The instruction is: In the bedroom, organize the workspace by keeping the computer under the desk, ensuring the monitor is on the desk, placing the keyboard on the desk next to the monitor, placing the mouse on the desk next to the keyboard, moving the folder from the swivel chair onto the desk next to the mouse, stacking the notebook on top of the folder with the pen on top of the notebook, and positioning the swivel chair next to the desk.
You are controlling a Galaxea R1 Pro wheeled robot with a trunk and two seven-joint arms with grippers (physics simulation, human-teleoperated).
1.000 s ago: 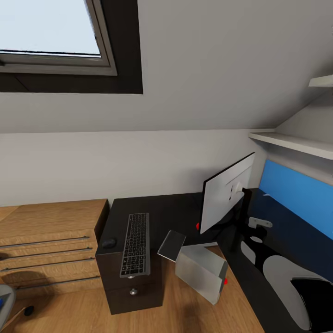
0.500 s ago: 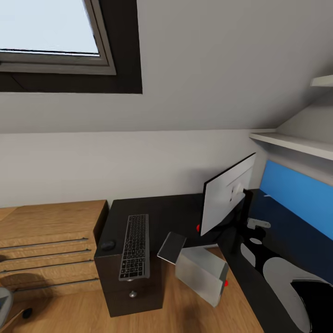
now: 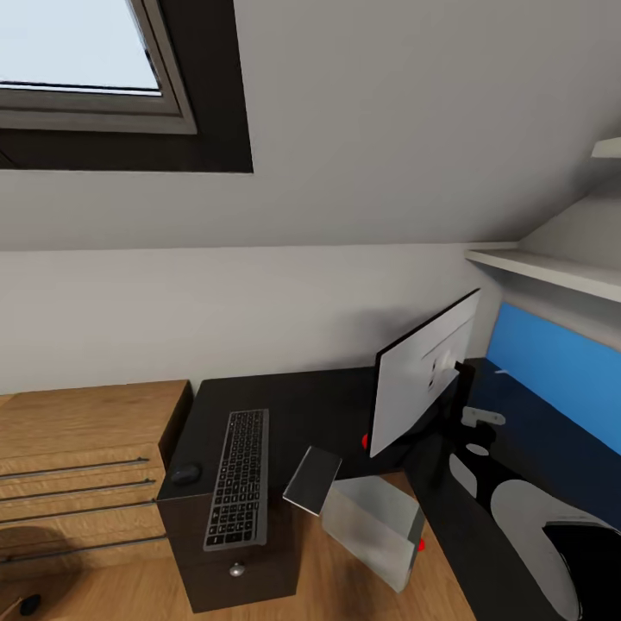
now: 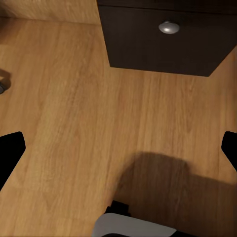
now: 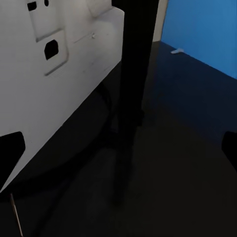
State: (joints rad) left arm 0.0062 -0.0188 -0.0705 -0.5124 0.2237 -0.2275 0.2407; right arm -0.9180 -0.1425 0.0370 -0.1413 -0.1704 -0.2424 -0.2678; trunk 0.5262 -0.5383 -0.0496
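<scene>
Keyboard (image 3: 236, 492) overhanging desk (image 3: 302, 405) edge

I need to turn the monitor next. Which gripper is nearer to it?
Right. The right wrist view looks straight at the monitor back and its stand, close up. The left wrist view faces the floor below the desk drawer.

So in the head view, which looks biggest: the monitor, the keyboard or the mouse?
1. Monitor, biggest, though it stands farther from the camera.
2. Keyboard.
3. Mouse, clearly the smallest.
</scene>
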